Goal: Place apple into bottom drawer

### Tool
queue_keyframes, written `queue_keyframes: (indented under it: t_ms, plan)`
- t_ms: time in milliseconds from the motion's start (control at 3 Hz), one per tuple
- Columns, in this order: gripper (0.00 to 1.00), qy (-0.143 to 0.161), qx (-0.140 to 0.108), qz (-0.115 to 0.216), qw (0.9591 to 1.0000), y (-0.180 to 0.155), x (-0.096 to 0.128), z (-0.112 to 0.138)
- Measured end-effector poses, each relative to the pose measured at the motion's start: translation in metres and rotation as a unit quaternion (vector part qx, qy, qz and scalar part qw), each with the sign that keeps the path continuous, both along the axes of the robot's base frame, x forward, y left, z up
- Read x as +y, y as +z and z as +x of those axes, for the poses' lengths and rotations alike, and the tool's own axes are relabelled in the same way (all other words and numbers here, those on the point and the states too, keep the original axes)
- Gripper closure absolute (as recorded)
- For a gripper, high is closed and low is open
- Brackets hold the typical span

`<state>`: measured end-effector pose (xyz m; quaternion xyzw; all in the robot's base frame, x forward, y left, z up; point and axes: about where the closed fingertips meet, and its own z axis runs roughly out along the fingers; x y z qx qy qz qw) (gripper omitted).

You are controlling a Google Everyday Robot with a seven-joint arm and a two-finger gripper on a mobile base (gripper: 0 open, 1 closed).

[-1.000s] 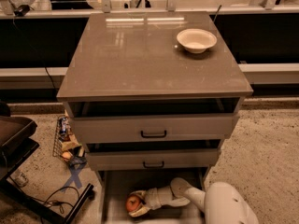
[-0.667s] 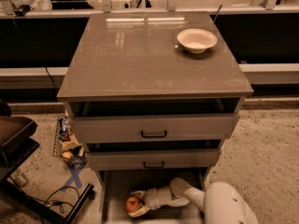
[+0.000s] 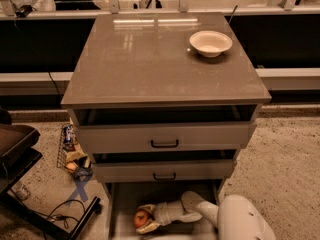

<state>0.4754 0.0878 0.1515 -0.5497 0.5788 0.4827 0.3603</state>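
The apple (image 3: 141,217) is round and red-orange and sits low inside the open bottom drawer (image 3: 120,209) of the grey cabinet, at the drawer's left side. My gripper (image 3: 144,219) reaches into that drawer from the right, and its pale fingers are open at the apple. My white arm (image 3: 240,221) comes in from the lower right corner. The two upper drawers (image 3: 164,136) stand slightly pulled out, each with a black handle.
A white bowl (image 3: 210,43) stands on the cabinet top (image 3: 150,59) at the back right. A wire rack with snack packets (image 3: 72,151) sits on the floor left of the cabinet. A dark cart (image 3: 20,154) and cables lie at the far left.
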Motion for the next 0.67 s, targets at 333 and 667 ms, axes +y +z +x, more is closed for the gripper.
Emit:
queue_keyframes:
  t_ms: [333, 667]
  plan:
    - [0.0, 0.001, 0.001, 0.001, 1.0, -0.0002, 0.0013, -0.001]
    - [0.0, 0.001, 0.001, 0.001, 1.0, -0.0002, 0.0014, -0.0011]
